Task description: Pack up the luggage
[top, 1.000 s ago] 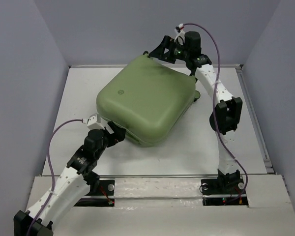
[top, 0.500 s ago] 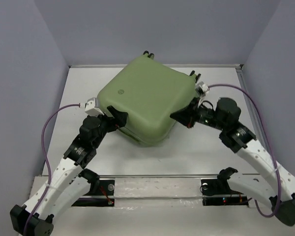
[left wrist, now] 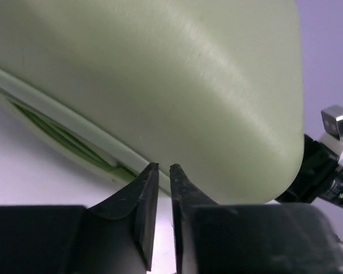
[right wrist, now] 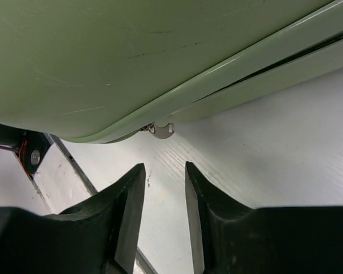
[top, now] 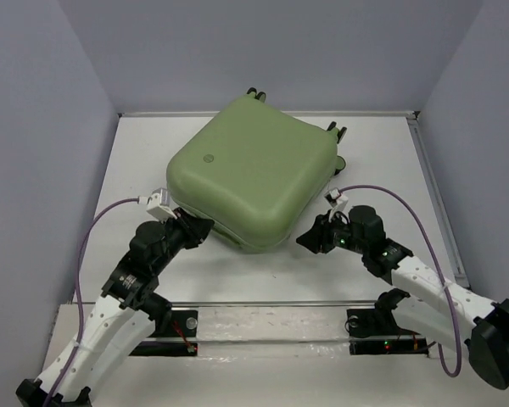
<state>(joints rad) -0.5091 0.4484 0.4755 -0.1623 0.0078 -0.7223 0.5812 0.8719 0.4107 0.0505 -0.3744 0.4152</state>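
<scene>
Top external view, left side first: the left tool (top: 202,225) sits at the near-left corner of the luggage (top: 254,174), which lies flat on the desk (top: 237,275), lid closed, set at a slant with its wheels toward the far wall. From the left wrist, that tool's tips are narrowed to a thin slit and grip nothing, and they aim straight at the seam between the two shells. Whether they touch the shell I can't tell.

Across to the right: the right tool (top: 308,241) hovers just off the near-right side, released, a clear gap between the tips and nothing in it. Dead ahead of it, tucked under the shell's lip, hangs a small metal zipper pull (right wrist: 162,129) — that's the relation that matters, and the right arm looks best placed for it.

Hidden: the inside, and how far the zip is closed.
</scene>
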